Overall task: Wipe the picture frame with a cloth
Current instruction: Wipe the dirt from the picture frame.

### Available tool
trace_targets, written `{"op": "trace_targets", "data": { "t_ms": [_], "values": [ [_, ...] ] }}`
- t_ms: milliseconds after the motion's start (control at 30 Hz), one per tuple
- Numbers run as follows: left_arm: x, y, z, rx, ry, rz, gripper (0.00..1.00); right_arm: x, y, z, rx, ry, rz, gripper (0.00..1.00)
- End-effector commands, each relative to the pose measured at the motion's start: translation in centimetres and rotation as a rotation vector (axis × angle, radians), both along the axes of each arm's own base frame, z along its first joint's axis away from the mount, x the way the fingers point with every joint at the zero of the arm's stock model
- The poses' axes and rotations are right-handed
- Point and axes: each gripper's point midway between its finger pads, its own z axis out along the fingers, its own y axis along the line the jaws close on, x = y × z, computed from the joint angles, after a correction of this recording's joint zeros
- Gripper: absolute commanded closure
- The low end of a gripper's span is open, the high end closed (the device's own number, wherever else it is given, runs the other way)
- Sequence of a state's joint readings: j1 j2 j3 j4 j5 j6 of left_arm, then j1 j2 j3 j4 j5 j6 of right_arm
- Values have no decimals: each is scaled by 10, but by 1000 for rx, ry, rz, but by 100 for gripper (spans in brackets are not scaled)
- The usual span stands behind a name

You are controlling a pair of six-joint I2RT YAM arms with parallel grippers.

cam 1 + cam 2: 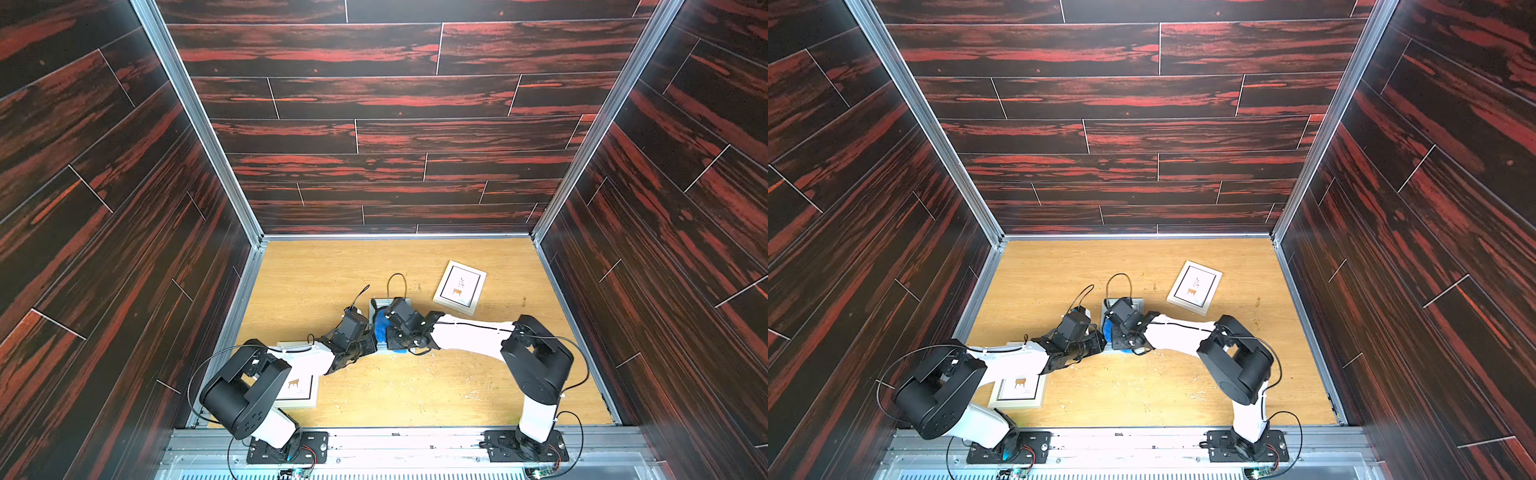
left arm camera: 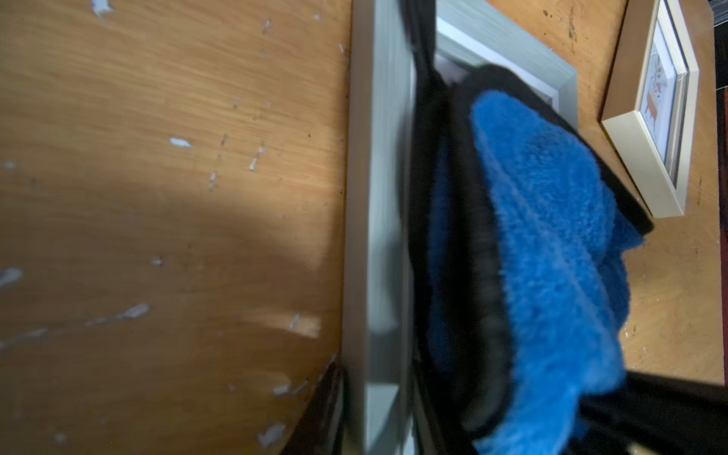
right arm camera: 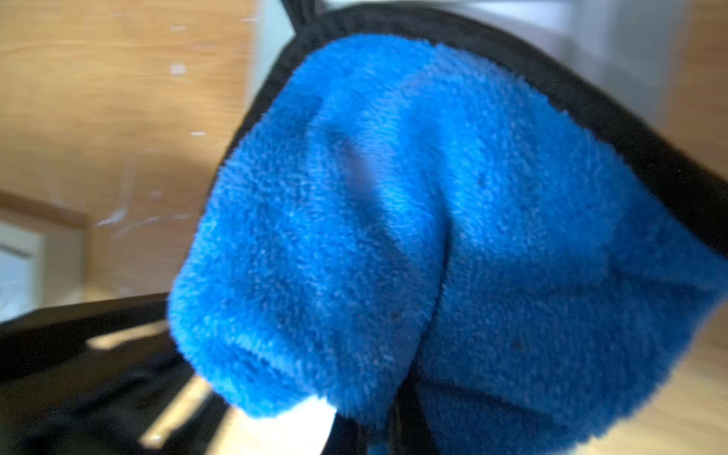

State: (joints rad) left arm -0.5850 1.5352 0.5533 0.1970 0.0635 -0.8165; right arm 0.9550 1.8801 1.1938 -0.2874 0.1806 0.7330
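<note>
A grey picture frame [image 1: 404,302] lies in the middle of the table. In the left wrist view its near rail [image 2: 374,236] runs between the jaws of my left gripper [image 2: 374,427], which is shut on that rail from the frame's left side [image 1: 371,345]. The bright blue fluffy cloth [image 3: 433,220] with black edging is bunched up and fills the right wrist view. My right gripper [image 1: 384,332] is shut on it and holds it down over the frame's face, where the cloth [image 1: 380,327] shows between the two wrists. Most of the frame's face is hidden under the cloth and the right wrist.
A white-framed picture [image 1: 459,287] lies at the back right, close to the grey frame. Another cream frame [image 1: 298,388] lies at the front left, partly under my left arm. Dark wood-pattern walls [image 1: 665,291] enclose the table on three sides.
</note>
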Motion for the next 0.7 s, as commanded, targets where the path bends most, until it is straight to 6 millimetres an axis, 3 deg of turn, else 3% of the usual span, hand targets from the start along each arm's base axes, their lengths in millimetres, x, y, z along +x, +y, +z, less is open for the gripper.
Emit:
{"op": "trace_targets", "data": {
  "t_ms": [0,100,167,367,433,600,667],
  "values": [
    [-46,41,-50,173,215,33,69,0,-24,-9,-77,17,-37,100],
    [-46,41,-50,172,211,32,69,7,-54,-8,-112,-6,-79,100],
    [-46,41,-50,174,210,34,69,7,-59,-9,-106,-6,-78,100],
    [-45,43,-49,171,203,49,69,-15,-4,-10,-23,33,25,100],
    [-45,42,-48,169,203,49,69,-13,-1,-8,-48,21,29,100],
    [-46,42,-48,168,205,44,69,1,-48,-11,-96,7,-57,100],
    [-46,42,-48,169,205,43,69,3,-58,-9,-83,4,-56,100]
  ]
}}
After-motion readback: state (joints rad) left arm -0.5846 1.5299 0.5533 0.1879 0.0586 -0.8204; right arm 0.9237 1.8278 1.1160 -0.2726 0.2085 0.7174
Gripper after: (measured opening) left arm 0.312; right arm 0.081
